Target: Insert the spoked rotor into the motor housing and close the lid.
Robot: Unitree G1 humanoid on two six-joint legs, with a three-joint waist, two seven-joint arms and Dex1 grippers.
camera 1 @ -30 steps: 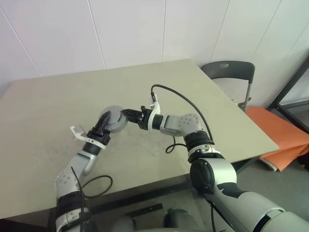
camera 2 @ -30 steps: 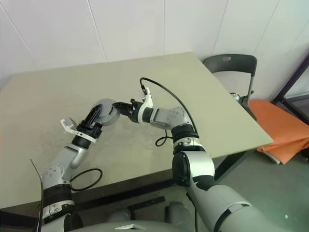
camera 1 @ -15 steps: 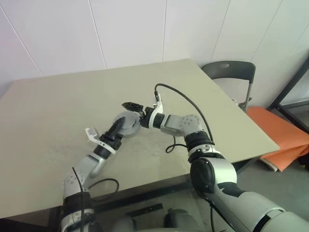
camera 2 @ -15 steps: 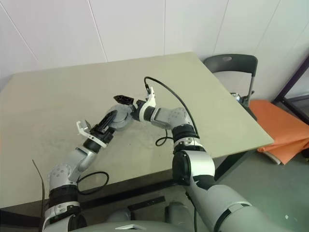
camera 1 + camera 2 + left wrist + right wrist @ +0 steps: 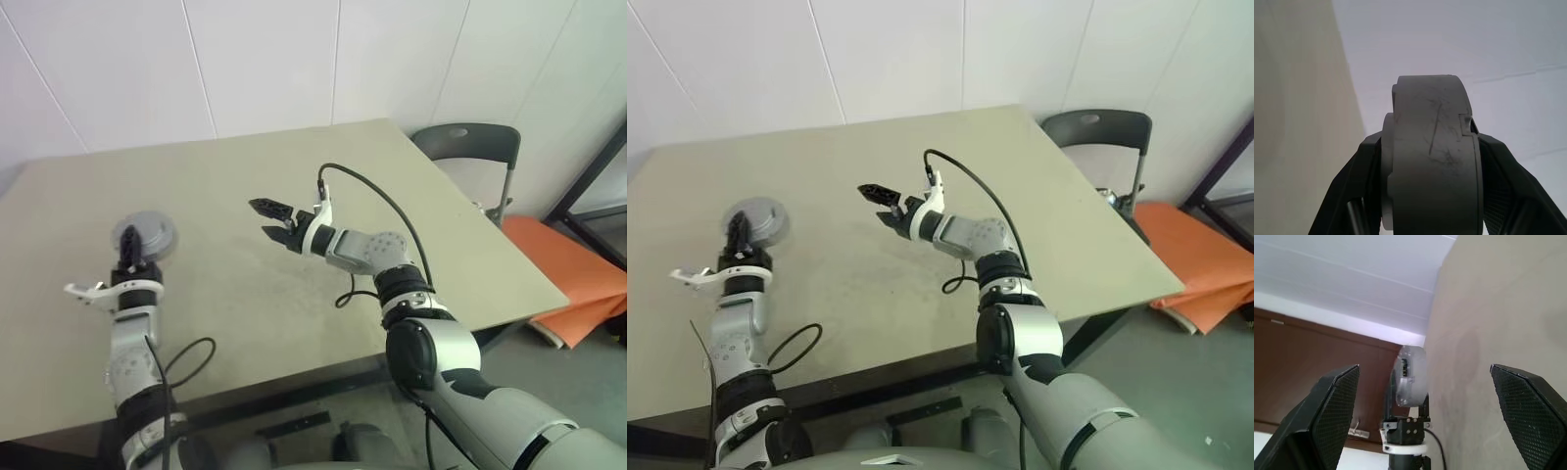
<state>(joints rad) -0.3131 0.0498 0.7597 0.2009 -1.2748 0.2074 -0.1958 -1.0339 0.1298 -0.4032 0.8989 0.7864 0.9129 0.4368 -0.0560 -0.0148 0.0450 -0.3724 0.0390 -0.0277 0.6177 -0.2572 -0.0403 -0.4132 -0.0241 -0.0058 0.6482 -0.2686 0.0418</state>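
My left gripper (image 5: 128, 243) is shut on a round light-grey piece (image 5: 147, 235), held up over the table's left side. The left wrist view shows this piece (image 5: 1430, 152) edge on, a thick scratched grey drum in two stacked layers, clamped between both black fingers (image 5: 1364, 161). It looks like the lid on the motor housing; no windings show. The spoked rotor is hidden. My right gripper (image 5: 263, 218) hangs open and empty above the table's middle, pointing toward the left one. In the right wrist view its wide-apart fingers (image 5: 1337, 401) frame the left gripper and the grey piece (image 5: 1410, 374).
The beige table (image 5: 294, 166) ends close in front of me and at the right. A grey chair (image 5: 468, 147) stands past its far right corner, with an orange mat (image 5: 568, 279) on the floor beside it. A black cable loop (image 5: 191, 357) hangs at the near left edge.
My right gripper opened and let go of the grey piece. The left arm then swung well to the left with the piece in its grip, leaving a wide gap between the grippers.
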